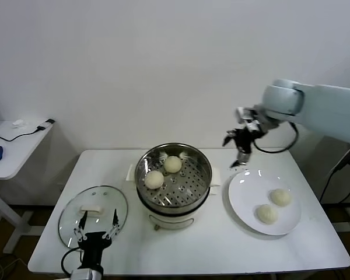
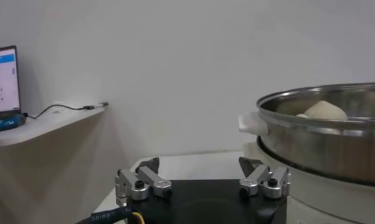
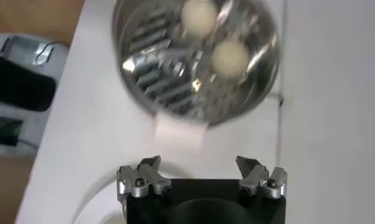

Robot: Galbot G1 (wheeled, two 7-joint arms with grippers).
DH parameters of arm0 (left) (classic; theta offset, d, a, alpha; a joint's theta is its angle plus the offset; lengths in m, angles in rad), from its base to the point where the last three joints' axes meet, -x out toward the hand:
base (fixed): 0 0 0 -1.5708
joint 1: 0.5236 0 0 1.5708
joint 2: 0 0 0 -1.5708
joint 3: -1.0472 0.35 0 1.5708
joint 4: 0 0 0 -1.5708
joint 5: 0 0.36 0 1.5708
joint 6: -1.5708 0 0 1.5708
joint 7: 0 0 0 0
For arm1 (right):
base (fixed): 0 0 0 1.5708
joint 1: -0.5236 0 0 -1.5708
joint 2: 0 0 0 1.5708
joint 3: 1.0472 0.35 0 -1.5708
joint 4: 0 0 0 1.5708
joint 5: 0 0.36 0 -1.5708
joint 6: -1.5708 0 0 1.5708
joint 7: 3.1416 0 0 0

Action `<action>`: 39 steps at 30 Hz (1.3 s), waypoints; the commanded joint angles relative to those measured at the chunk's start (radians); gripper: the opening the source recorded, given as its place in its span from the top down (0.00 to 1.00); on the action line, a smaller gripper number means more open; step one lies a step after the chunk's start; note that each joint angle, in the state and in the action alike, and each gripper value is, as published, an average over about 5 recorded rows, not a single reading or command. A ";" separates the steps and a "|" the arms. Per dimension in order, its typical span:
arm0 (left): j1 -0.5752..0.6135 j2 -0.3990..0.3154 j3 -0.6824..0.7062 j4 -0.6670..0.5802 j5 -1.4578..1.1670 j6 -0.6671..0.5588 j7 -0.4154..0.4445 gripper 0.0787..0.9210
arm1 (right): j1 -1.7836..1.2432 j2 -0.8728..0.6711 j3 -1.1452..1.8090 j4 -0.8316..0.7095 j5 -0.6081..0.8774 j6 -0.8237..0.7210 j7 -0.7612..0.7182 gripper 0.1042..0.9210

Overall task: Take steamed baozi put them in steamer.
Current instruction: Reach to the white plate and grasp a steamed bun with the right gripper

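Halfway looks like the fair reading of the job: two steamed baozi (image 1: 163, 171) sit side by side on the perforated tray inside the steamer (image 1: 173, 178), and two more (image 1: 273, 205) wait on the white plate (image 1: 242, 195) at the right of the counter (image 1: 221, 248). The right tool (image 1: 240, 145) hangs in the air between steamer and plate, above the plate's far rim, its fingers spread wide with nothing between them — so the step in hand seems to be the approach for the third bun. The next move would call for swinging out over the plate, coming down on one bun with the fingers straddling its dome, and closing gently; the dough looks smooth, soft and rounded, likely to dent or slip under a hard pinch. Room remains on the tray in front of and beside the pair already there. The steamer is a round pot of bright, mirror-like steel on a white base with white side handles, its tray pierced with rows of small round holes. The left tool (image 1: 97, 226) idles low at the counter's near-left corner, also wide and empty, just over the near edge of the glass lid (image 1: 93, 213) — a flat clear disc with a white knob.
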 commanded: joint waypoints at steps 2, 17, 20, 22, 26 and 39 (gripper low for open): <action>0.010 -0.011 -0.003 -0.011 -0.001 0.000 0.000 0.12 | -0.395 -0.343 0.139 0.045 -0.327 0.033 -0.031 0.12; 0.011 -0.011 0.001 0.006 0.003 -0.007 0.001 0.12 | -0.719 -0.267 0.393 -0.089 -0.402 -0.043 0.053 0.12; 0.009 -0.008 0.000 0.009 0.002 -0.007 0.001 0.12 | -0.723 -0.247 0.399 -0.108 -0.404 -0.048 0.063 0.12; 0.008 -0.008 0.000 0.011 0.002 -0.007 0.001 0.12 | -0.727 -0.231 0.409 -0.122 -0.403 -0.052 0.070 0.12; 0.005 -0.007 0.001 0.015 0.002 -0.008 0.000 0.12 | -0.728 -0.199 0.427 -0.151 -0.394 -0.055 0.078 0.12; 0.000 -0.007 -0.001 0.019 0.001 -0.009 -0.001 0.12 | -0.723 -0.159 0.399 -0.183 -0.406 -0.054 0.066 0.12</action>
